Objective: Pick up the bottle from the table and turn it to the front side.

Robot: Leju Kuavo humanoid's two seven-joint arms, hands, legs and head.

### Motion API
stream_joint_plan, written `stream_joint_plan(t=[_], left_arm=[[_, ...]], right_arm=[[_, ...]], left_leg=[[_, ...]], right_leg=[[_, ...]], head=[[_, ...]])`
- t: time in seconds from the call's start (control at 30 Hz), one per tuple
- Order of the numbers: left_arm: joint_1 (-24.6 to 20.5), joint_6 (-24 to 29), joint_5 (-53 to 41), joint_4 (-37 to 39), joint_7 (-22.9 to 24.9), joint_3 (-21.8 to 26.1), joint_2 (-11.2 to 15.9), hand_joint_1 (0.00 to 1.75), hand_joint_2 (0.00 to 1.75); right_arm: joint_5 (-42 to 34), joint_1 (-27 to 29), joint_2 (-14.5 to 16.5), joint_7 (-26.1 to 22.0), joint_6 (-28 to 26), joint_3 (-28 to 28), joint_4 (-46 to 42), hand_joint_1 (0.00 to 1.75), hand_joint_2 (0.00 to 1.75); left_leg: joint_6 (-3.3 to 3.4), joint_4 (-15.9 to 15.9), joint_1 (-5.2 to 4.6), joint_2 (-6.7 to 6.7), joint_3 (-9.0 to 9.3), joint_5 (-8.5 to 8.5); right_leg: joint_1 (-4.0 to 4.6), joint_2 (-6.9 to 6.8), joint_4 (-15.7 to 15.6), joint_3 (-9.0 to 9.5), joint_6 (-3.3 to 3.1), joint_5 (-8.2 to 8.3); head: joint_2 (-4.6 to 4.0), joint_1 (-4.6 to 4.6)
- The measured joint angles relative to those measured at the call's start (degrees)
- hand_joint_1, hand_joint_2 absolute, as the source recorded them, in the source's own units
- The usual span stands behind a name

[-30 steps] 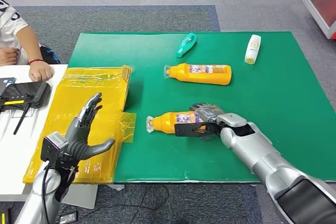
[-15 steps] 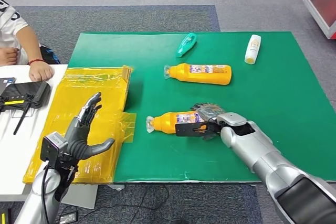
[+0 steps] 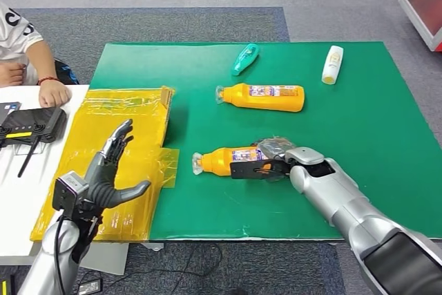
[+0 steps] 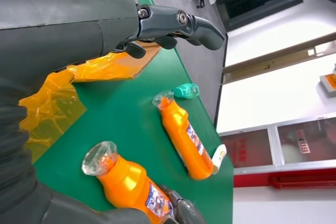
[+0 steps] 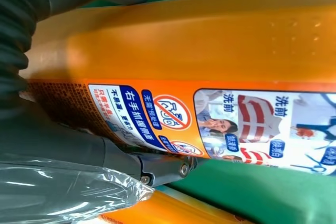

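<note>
Right hand [image 3: 271, 164] clamped round near bottle [image 3: 229, 159], fingers along label; no visible shift over last second. Bottle lying on mat [image 3: 364, 122], not lifted; second bottle [image 3: 263, 97] beyond it. Left hand [image 3: 107, 174] spread, holding nothing, above yellow bag [image 3: 104, 119] beside bottle. Judgement: grasp set, lift and turn pending.

Glossy orange plastic bottle [image 3: 229, 159] with slick printed label — matt green table [image 3: 364, 122] — shiny yellow film [image 3: 119, 136].
</note>
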Motion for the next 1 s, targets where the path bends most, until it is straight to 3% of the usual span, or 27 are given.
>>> stream_joint_plan(t=[0.5,0.63,0.8,1.0], left_arm=[[-0.5,-0.3,-0.2,0.0,0.1,0.0,0.3,0.00,1.75],[-0.7,-0.7,0.3,0.0,-0.1,0.0,0.6,0.00,1.75],[-0.7,-0.9,1.4,0.1,-1.0,-0.2,1.4,0.00,1.75],[-0.5,-0.9,1.9,0.2,-1.4,-0.2,1.8,0.00,1.75]], right_arm=[[-4.1,0.3,0.0,-2.7,-0.8,-0.8,0.2,1.75,1.75],[-13.7,2.7,-0.9,-9.6,-1.3,-4.1,-1.4,1.75,1.75],[-29.3,10.8,-3.6,-20.9,-1.2,-12.3,-7.4,1.75,1.75],[-37.4,20.2,-3.8,-26.2,-1.1,-21.9,-13.8,1.75,1.75]], left_leg=[[0.00,0.0,0.00,0.00,0.00,-0.01],[0.00,0.0,0.00,-0.03,-0.01,-0.01],[0.04,0.0,0.00,-0.15,-0.09,-0.05],[0.09,0.0,0.00,-0.15,-0.03,-0.25]], right_leg=[[0.00,0.01,0.0,-0.03,0.00,-0.01],[0.01,-0.02,0.0,-0.05,0.00,-0.02],[0.01,-0.14,0.0,-0.04,0.08,-0.11],[-0.01,-0.15,0.0,0.04,0.09,-0.27]], head=[[-0.01,-0.01],[0.01,-0.01],[-0.01,-0.01],[-0.01,0.01]])
